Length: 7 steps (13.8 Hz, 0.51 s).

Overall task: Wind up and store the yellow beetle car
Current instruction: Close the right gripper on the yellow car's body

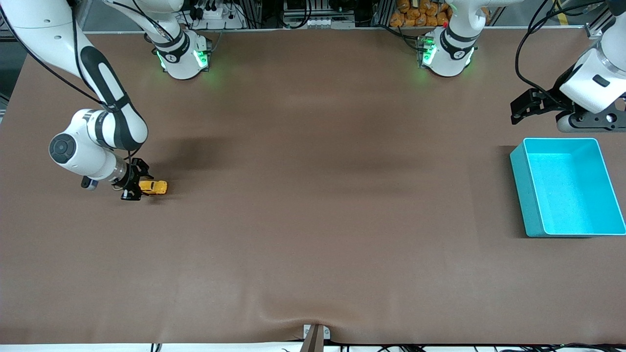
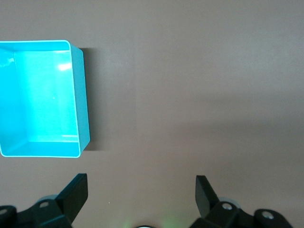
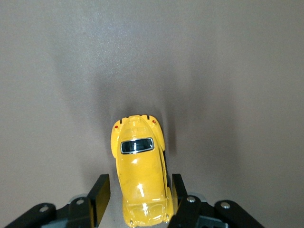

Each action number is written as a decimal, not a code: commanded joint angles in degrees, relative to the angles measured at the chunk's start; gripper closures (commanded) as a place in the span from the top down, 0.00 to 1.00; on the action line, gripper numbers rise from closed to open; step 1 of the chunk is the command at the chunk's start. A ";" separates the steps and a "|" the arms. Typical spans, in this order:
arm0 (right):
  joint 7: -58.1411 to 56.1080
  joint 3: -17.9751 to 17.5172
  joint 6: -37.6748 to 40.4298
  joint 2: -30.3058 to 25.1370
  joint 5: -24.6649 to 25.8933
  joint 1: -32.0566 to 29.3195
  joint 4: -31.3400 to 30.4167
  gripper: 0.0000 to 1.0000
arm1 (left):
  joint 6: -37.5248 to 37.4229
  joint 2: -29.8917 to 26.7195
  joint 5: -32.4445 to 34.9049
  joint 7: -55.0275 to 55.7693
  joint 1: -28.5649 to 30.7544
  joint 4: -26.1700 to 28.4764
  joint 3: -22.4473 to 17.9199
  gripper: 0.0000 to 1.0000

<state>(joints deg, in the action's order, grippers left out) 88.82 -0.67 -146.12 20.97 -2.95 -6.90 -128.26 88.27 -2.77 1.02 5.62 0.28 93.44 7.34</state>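
Note:
The yellow beetle car [image 1: 154, 187] stands on the brown table toward the right arm's end. My right gripper [image 1: 134, 186] is low at the table, its fingers either side of the car's end. In the right wrist view the car [image 3: 140, 166] lies between the open fingers [image 3: 101, 195]; one side shows a small gap and the other finger is close against the car. My left gripper [image 1: 525, 108] is open and empty, over the table beside the turquoise bin [image 1: 521, 191] at the left arm's end. The left wrist view shows its gripper [image 2: 140, 185] and the bin [image 2: 81, 104].
The bin holds nothing that I can see. The brown mat has a small ridge at its edge nearest the front camera [image 1: 315, 325]. Both arm bases [image 1: 182, 56] stand along the table edge farthest from that camera.

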 commanded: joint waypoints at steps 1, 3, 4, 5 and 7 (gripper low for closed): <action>1.10 -0.29 -0.04 0.38 1.01 -0.13 0.55 0.52 | 0.06 0.22 -0.49 -0.35 0.33 -0.72 0.21 1.00; 1.10 -0.29 -0.04 0.47 1.01 -0.21 0.55 0.50 | 0.06 0.22 -0.49 -0.35 0.42 -0.72 0.21 1.00; 1.10 -0.29 -0.13 0.56 1.01 -0.22 0.55 0.49 | 0.06 0.22 -0.49 -0.35 0.42 -0.72 0.21 1.00; 1.10 -0.29 -0.13 0.56 1.01 -0.22 0.55 0.39 | 0.06 0.22 -0.49 -0.35 0.42 -0.72 0.21 1.00; 1.10 -0.29 -0.22 0.65 1.01 -0.22 0.55 0.28 | 0.06 0.22 -0.49 -0.35 0.42 -0.72 0.21 1.00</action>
<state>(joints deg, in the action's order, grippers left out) 88.81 -0.68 -146.12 21.08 -2.93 -6.90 -128.19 88.27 -2.77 1.02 5.62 0.28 93.44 7.34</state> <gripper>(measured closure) 0.573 0.000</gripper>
